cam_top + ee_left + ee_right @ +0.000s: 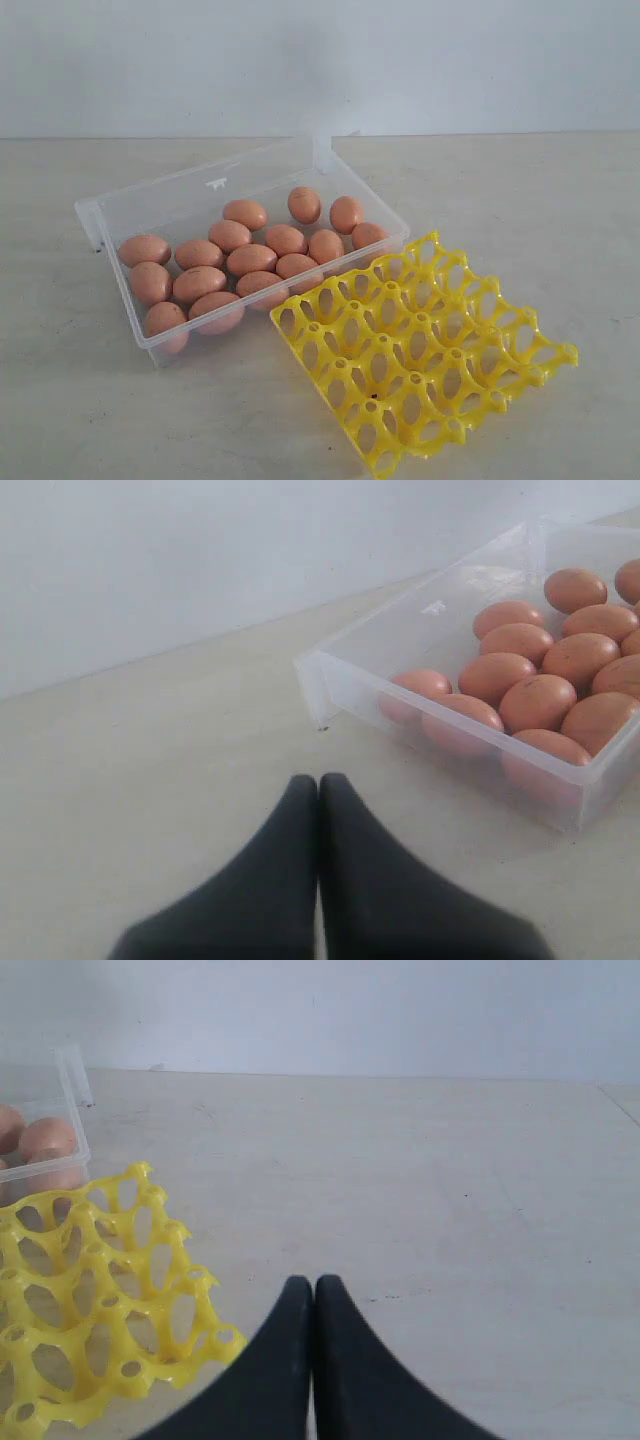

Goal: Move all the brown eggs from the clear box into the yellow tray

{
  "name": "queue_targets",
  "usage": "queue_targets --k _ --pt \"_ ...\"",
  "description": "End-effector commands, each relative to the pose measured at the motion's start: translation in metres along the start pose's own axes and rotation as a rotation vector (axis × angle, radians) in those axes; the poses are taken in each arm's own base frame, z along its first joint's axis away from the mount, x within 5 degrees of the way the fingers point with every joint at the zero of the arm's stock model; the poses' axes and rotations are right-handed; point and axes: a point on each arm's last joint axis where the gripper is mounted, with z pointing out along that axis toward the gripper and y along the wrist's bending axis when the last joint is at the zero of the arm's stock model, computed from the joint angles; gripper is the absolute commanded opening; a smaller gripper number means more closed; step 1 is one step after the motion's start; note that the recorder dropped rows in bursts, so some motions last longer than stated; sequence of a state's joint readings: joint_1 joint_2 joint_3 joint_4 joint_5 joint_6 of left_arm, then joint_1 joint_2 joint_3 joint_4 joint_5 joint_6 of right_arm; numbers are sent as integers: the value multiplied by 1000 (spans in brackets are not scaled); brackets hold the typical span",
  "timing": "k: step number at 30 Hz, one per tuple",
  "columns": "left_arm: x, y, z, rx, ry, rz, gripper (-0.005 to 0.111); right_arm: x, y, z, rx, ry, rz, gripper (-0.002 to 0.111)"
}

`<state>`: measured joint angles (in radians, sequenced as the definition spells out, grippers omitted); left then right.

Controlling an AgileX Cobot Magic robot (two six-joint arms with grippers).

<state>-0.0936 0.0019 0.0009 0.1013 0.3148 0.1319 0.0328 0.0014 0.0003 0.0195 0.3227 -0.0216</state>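
- The eggs (pixel 250 258) all lie inside the box (pixel 180 205), brown to pinkish tan, around fifteen of them in one layer on its floor.
- Most eggs lie on their sides, packed close and many touching; a few towards the back right sit slightly apart.
- The box is clear plastic, shallow and rectangular, and sits at an angle on the left half of the table (pixel 560 230).
- The tray (pixel 421 321) is bright yellow, a lattice of round cups with pegs between, and the table shows through the cups.
- The tray lies flat just beside the box's front right wall; whether the two touch cannot be told.
- The left gripper (pixel 318 782) shows only in its wrist view: its dark fingers are pressed together with nothing between them, over bare table near a corner of the box.
- The right gripper (pixel 313 1282) shows only in its wrist view: its fingers are likewise closed tight on nothing, over bare table near a corner of the tray.
- The table is pale and faintly scuffed.
- A plain light wall (pixel 320 60) stands behind it.
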Motion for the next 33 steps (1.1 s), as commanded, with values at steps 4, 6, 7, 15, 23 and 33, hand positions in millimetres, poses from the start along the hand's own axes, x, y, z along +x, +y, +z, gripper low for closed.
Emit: queue_targets --k 4,6,7,15,23,33 --pt "-1 0 0 2 -12 -7 -4 -2 0 0 4 -18 -8 0" --pt "-1 0 0 2 -12 -7 -4 -2 0 0 4 -18 -10 0" --pt "-1 0 0 2 -12 -7 -4 -2 0 0 4 -18 -10 0" --pt "-1 0 0 2 -12 -7 -4 -2 -1 0 15 -19 -88 0" --pt "-1 0 0 2 -12 -7 -4 -23 1 -3 -41 -248 255 0" --pt "-1 0 0 2 -12 -7 -4 -15 9 -2 -174 -100 1037 0"
